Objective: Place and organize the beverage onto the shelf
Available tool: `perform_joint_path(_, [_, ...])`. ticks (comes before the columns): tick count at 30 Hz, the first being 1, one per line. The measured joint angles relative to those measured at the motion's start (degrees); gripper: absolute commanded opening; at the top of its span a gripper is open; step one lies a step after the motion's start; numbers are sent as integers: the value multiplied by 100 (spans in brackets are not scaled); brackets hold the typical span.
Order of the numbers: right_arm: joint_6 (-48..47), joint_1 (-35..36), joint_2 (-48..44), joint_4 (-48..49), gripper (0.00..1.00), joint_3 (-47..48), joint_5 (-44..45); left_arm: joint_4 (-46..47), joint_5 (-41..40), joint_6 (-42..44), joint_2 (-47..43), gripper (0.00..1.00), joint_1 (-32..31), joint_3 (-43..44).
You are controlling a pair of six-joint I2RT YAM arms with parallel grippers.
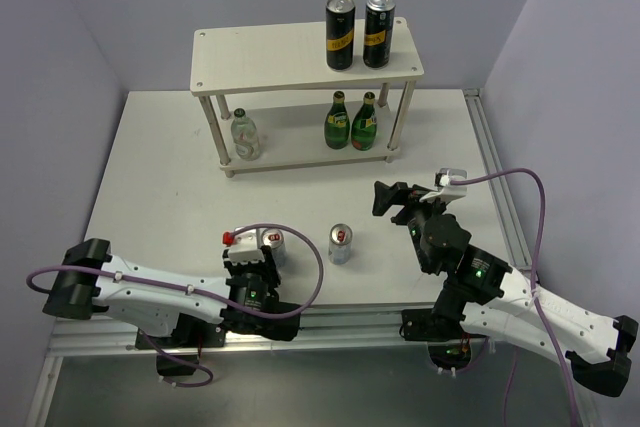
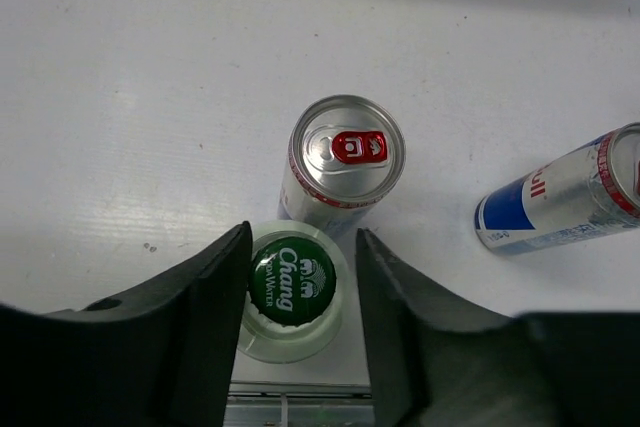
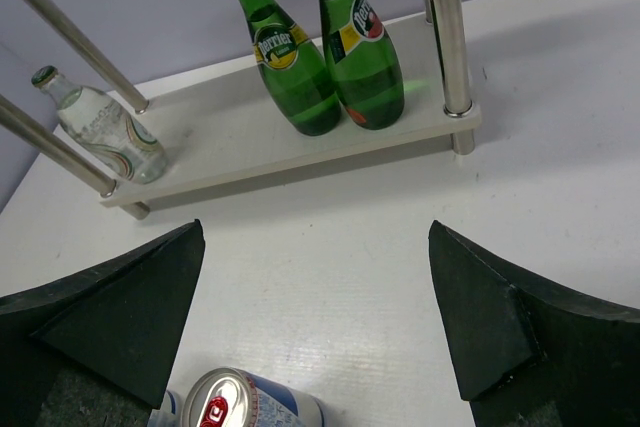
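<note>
Bench (image 1: 160, 167): white and flat, carrying everything. The two arms are bolted at its near edge.

Shelf (image 1: 270, 67): pale cream, two tiers on round posts, standing at the far side of the bench.

Right gripper (image 3: 316, 247): hovers over bare bench in front of the shelf and faces its lower tier. Its fingers are wide apart and hold nothing.

Left gripper (image 2: 302, 235): points forward and a little down near the front edge, one finger on each side of a bottle. The fingers (image 2: 215, 287) are very near the glass, but they are not yet pressing on it.

Black cans (image 1: 340, 32): two tall ones with yellow labels, side by side at the right end of the top tier.

Perrier bottles (image 3: 290, 72): two green glass bottles, touching, at the right end of the lower tier.

Clear bottle on the shelf (image 3: 100, 127): upright at the left end of the lower tier, well apart from the green pair.

Slim cans (image 2: 345, 152): two, silver, blue and red, upright on the bench. One is just beyond the left fingers, beside the bottle; the other (image 1: 341, 243) is further to the right.

Chang bottle (image 2: 292, 282): clear glass with a green cap, upright on the bench between the left fingers, not yet on the shelf.

Step in hand: likely gripping this bottle to carry it to the shelf.

Doing it well: close squarely on the neck below the cap. Lift straight up first so the can beside it is not knocked. Set it down by its clear twin.
</note>
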Motion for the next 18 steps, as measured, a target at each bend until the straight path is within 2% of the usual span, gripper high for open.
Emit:
perform_joint_path(6, [0, 0, 11, 0, 100, 0, -2, -111, -114, 37, 144, 31, -11, 9])
perform_joint_path(9, [0, 0, 11, 0, 100, 0, 0, -149, -125, 35, 151, 16, -11, 9])
perform_joint_path(10, [0, 0, 11, 0, 100, 0, 0, -151, -125, 35, 151, 7, -11, 9])
perform_joint_path(11, [0, 0, 13, -2, 100, 0, 0, -151, -125, 35, 151, 2, -11, 9])
perform_joint_path(18, [0, 0, 15, -2, 100, 0, 0, -153, -114, 37, 151, 0, -11, 22])
